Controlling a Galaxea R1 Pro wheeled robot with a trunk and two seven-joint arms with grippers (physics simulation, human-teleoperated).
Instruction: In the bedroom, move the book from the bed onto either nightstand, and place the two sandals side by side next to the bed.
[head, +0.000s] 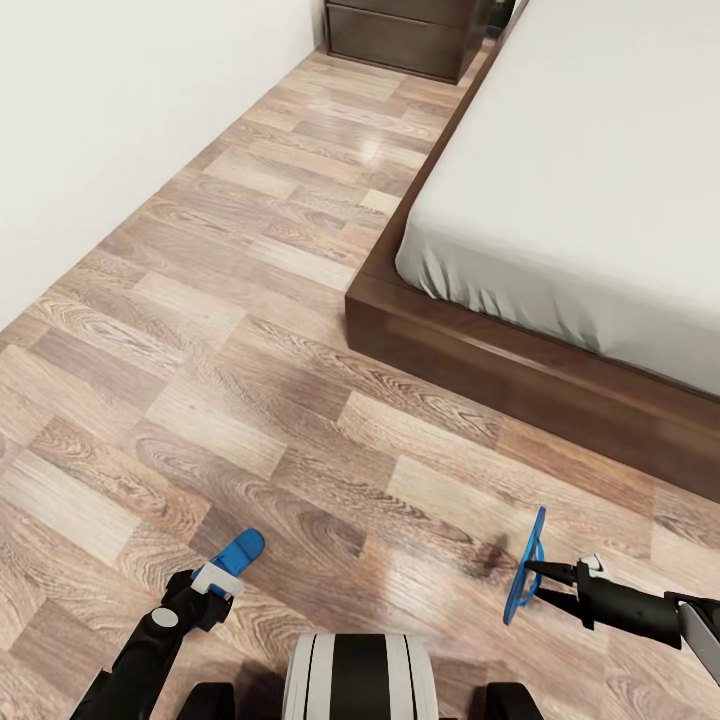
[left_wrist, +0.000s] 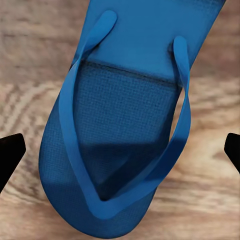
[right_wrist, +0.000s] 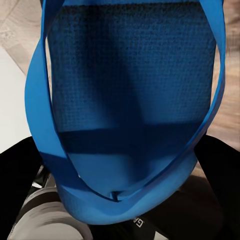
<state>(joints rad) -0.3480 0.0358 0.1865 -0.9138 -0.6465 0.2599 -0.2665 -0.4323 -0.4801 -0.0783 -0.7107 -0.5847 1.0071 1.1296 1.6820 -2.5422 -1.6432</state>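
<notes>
Here, only the right end effector carries a sandal near the bed (head: 560, 360) foot: left end effector (head: 215, 580) is open over its sandal (head: 240, 552); right end effector (head: 548, 583) pinches its sandal (head: 526, 565) edge-on. Ideally, set both flat, parallel, just beside the bed frame.

A bedroom: low bed (head: 560, 200), wooden nightstand (head: 405, 35).

The bed (head: 560, 180) ran off the head view's top and right edges. The nightstand (head: 405, 35) was cut at the top edge. The left sandal (head: 238, 553) was partly covered by the left gripper (head: 212, 582). In the right wrist view the right sandal (right_wrist: 130, 90) overran the frame's top.
</notes>
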